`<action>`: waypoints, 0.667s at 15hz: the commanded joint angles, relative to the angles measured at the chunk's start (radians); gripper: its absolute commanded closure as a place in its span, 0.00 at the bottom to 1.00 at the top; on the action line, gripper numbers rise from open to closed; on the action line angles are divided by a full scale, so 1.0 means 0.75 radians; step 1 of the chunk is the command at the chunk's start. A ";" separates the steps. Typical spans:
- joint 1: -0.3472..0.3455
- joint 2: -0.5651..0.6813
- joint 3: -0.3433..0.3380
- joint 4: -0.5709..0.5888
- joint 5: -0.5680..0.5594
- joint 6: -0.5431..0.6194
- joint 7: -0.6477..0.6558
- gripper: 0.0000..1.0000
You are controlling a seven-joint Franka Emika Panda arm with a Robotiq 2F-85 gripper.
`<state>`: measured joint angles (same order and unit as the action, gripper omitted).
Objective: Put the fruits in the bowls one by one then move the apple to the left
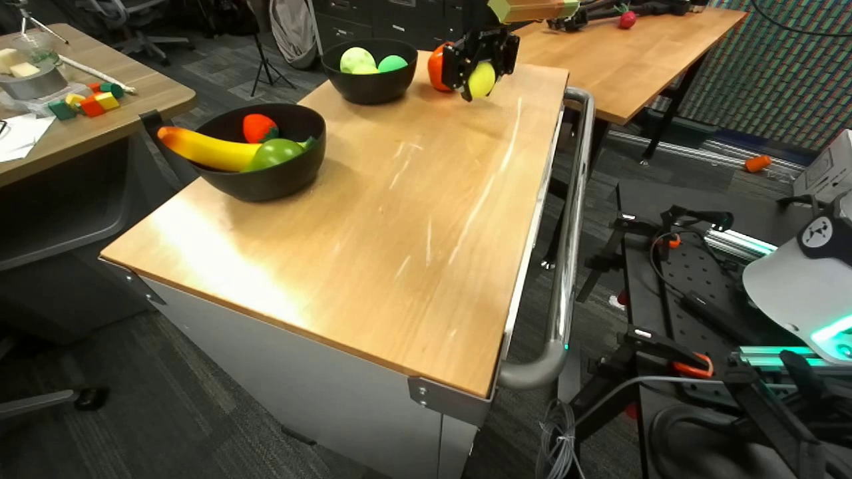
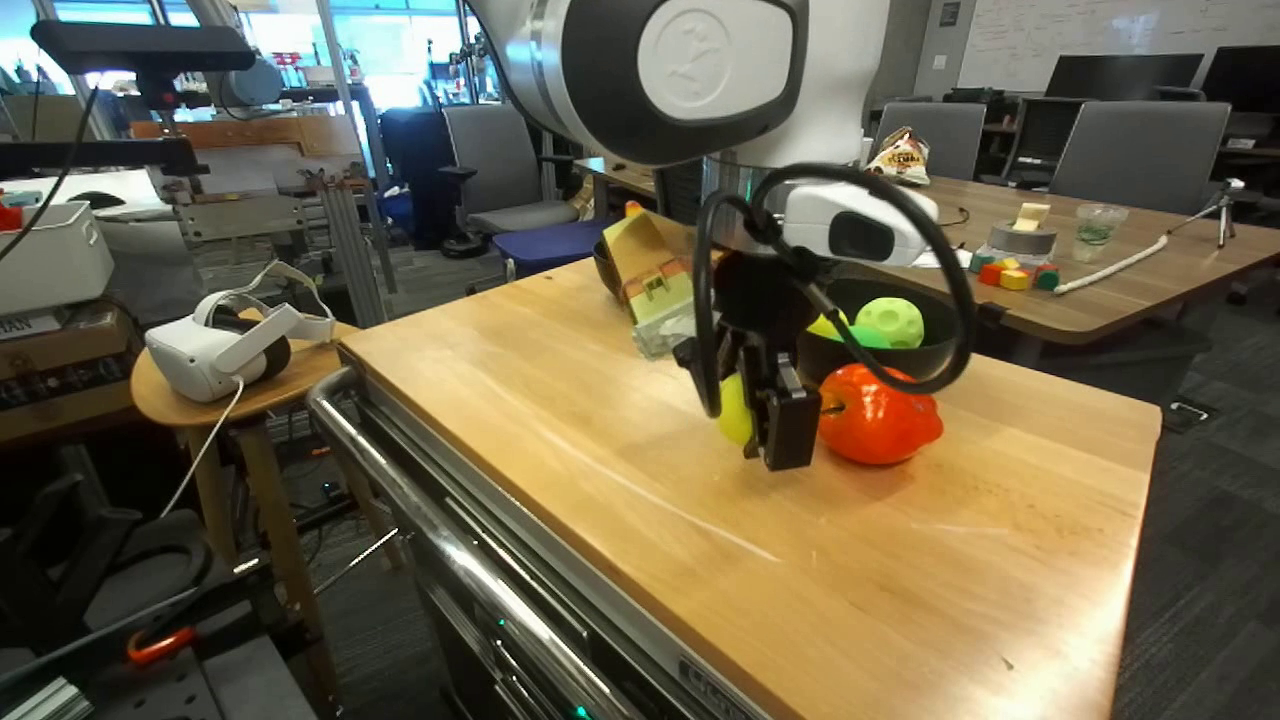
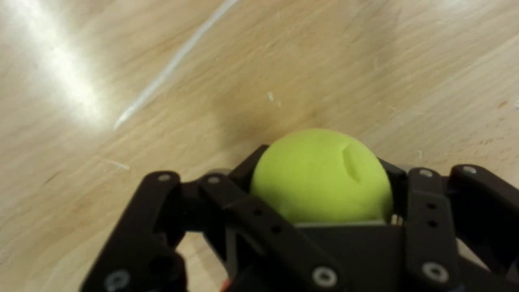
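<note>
Fruits sit in both bowls, while the apple rests on the counter beside one. The jaws grip a yellow-green fruit near the apple.

Smooth white arm link up at 1 o'clock in an exterior view, and right against it a black oval cover framing a pale disc, emblem faint! Down to 2 o'clock, a white wrist housing with 1 rounded black panel. And there's the thick black cable, looping out at 3 o'clock. Into the wrist view: the gripper, all black bars, silver screws glinting from 3 round to 8 o'clock, 2 small holes in each of 2 bars. In an exterior view, 3 o'clock, a white shell, black-ringed emblem, green glow!
</note>
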<state>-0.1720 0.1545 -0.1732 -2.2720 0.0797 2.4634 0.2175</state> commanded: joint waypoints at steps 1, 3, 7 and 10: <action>0.060 -0.135 0.002 0.074 -0.194 -0.061 0.014 0.86; 0.089 -0.162 0.022 0.166 -0.320 -0.082 0.033 0.88; 0.112 -0.064 0.075 0.402 -0.405 -0.034 -0.090 0.90; 0.095 0.068 0.090 0.526 -0.268 -0.043 -0.218 0.90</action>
<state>-0.0867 0.0888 -0.1103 -1.9920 -0.1951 2.4253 0.1527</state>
